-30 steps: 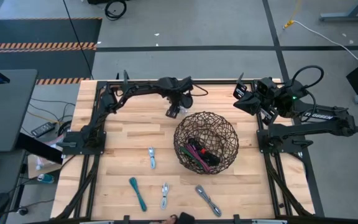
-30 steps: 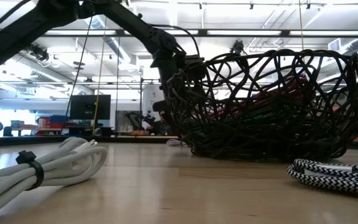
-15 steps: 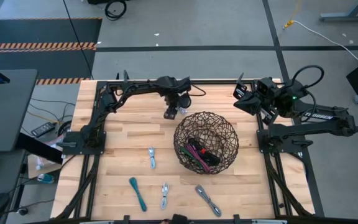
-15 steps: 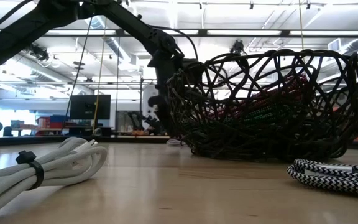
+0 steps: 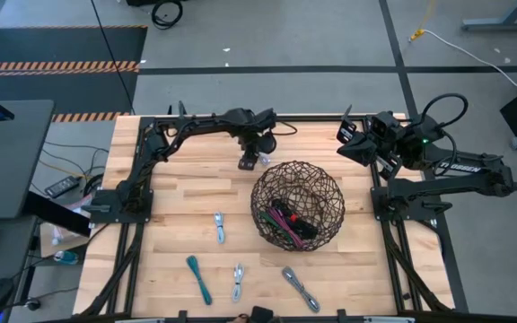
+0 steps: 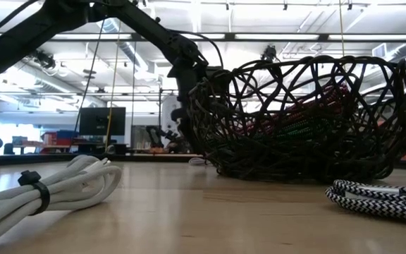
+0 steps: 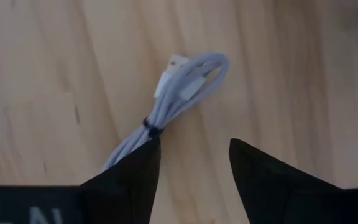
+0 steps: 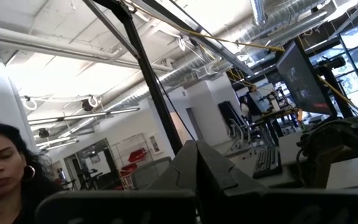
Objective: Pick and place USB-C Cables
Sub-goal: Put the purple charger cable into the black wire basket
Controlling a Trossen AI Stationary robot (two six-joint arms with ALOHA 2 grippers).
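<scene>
Left wrist view shows my left gripper (image 7: pixel 191 165) with fingers apart above a white cable bundle (image 7: pixel 173 99) on the wooden table (image 7: pixel 291 74). Pale, looped and cinched by a dark tie, it lies slantwise, its looped end away from my fingers, near the basket (image 5: pixel 297 205).

Tabletop (image 5: pixel 178 202): pale wood planks, smooth, slight sheen. Basket (image 5: pixel 297 205): dark woven wicker-like strands. White cable (image 7: pixel 179 96): smooth, matt. Speckled cable (image 6: pixel 383 198): braided cloth.
</scene>
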